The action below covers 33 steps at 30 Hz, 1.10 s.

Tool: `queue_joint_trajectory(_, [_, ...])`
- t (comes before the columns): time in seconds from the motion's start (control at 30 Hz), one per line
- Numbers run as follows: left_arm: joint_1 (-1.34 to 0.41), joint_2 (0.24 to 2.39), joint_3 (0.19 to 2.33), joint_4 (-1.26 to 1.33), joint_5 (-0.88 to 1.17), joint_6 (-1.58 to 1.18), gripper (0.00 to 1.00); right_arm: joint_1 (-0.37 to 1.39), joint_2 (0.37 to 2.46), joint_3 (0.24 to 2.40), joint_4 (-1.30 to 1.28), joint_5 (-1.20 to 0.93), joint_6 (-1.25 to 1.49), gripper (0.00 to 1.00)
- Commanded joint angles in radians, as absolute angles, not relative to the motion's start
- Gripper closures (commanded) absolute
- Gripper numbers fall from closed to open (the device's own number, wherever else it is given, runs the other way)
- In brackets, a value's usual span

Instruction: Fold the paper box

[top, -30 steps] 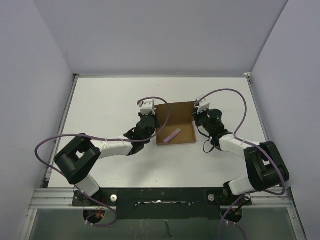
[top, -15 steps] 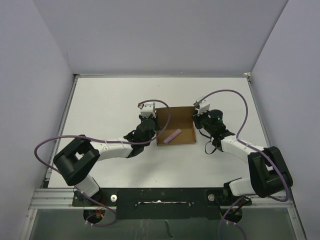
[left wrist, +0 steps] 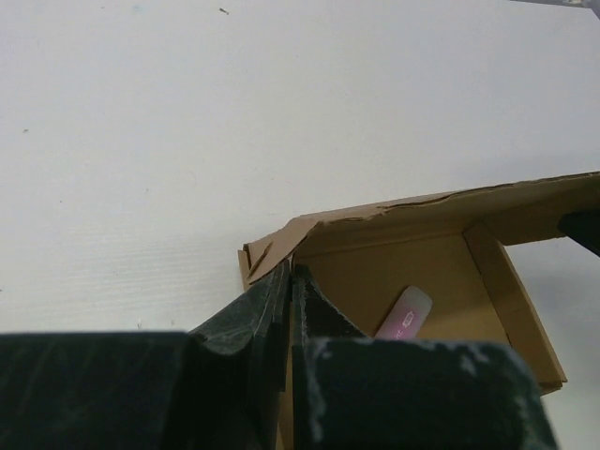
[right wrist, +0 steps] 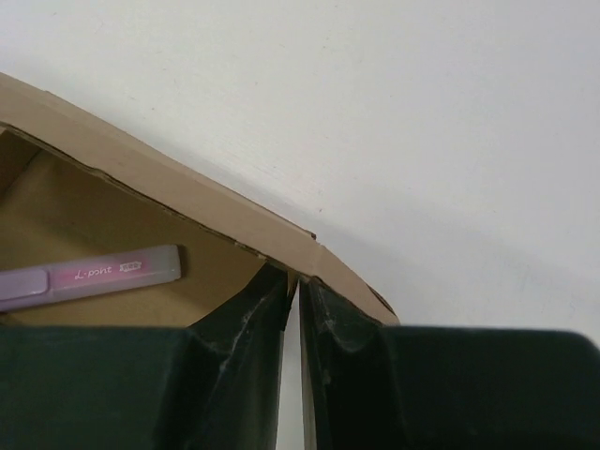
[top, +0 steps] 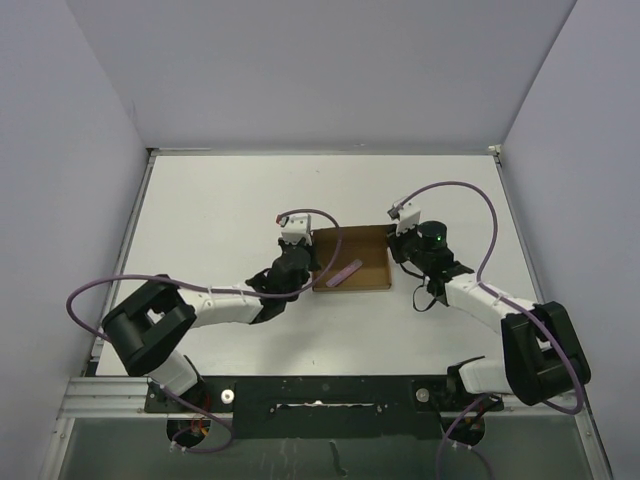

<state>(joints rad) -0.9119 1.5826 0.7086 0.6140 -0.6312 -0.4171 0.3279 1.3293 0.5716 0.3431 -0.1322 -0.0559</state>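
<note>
**Item 1: paper box** (top: 366,250). Brown card, standing as an open tray with its side walls raised and its floor showing. It lies on the white table (top: 220,200), between the two claws. In the left wrist view the rim of the far wall is ragged, and a small flap is folded at the corner.

**Item 2: pink stick** (top: 345,272). It lies slantwise on the floor of the box, toward the near-left part and apart from the walls. It has a pale cap at one end and small print along the body.

**Item 3: left gripper** (left wrist: 292,274). It is at the box's left wall, close to a corner. The fingers are pressed together, with the tips against the card. Whether any card lies between them cannot be told.

**Item 4: right gripper** (right wrist: 293,279). It is at the box's right wall. The fingers are almost together, with a thin slit between them. The wall's rim sits right at the tips, and whether it is nipped cannot be told.

**Item 5: purple cables** (top: 470,190). One loops over each arm, on either side of the box.
</note>
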Motion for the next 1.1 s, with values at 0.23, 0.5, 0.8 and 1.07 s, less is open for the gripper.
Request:
queue_joint_trajectory(0.23, [-0.954,1.509,0.664,0.599,-0.549,-0.469,1.0,0.355,1.274,0.58,0.233,-0.286,-0.057,0.88])
queue_joint_trajectory(0.5, [-0.955,1.489,0.649,0.588,-0.563,-0.469,1.0,0.353,1.253,0.591,0.15,-0.324,-0.063,0.87])
queue_joint_trajectory(0.8, [-0.955,1.477,0.661,0.572,-0.533,-0.458,1.0,0.364,1.272,0.6,0.234,-0.253,-0.044,0.89])
queue_joint_trajectory(1.07, [-0.949,1.463,0.668,0.555,-0.557,-0.413,1.0,0.39,1.342,0.621,0.384,-0.215,-0.067,0.95])
